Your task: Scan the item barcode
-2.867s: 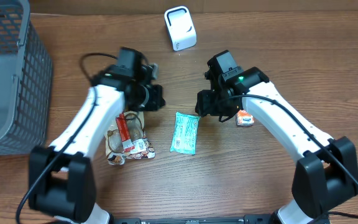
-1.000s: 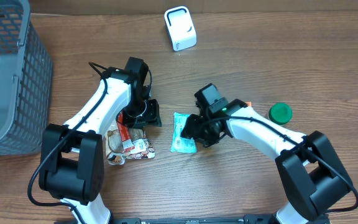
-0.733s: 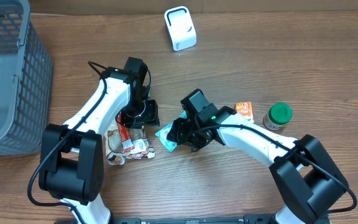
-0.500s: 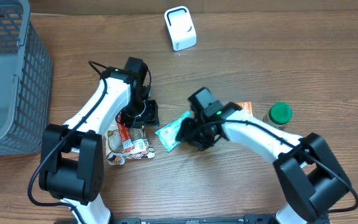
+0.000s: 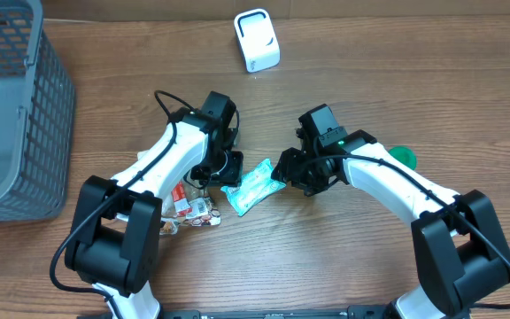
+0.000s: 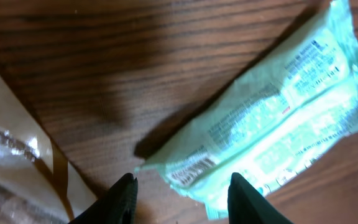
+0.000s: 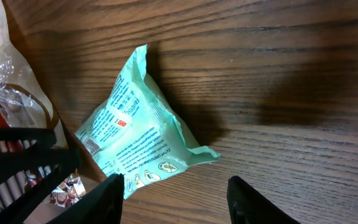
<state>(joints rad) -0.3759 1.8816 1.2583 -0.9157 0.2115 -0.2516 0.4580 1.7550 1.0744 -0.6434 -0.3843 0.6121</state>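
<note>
The left gripper [image 6: 180, 198] is standing with its jaws apart, straddling the near end of the green packet [image 6: 272, 118], which is lying print-side up on the wooden table [image 6: 135, 56]. Whether the fingers [image 6: 122, 200] are touching the wrapper cannot be told. A crinkled clear wrapper [image 6: 5, 149] is lying just beside this gripper, at the left edge of its wrist view. The right gripper [image 7: 178, 199] is also standing open and is holding nothing. The packet is lying just ahead of its fingertips and is touching neither of them. In the overhead view the packet is sitting between the two grippers. The white scanner [image 5: 257, 40] is standing well beyond them, and a gray basket [image 5: 7, 106] is sitting far out past the left gripper.
</note>
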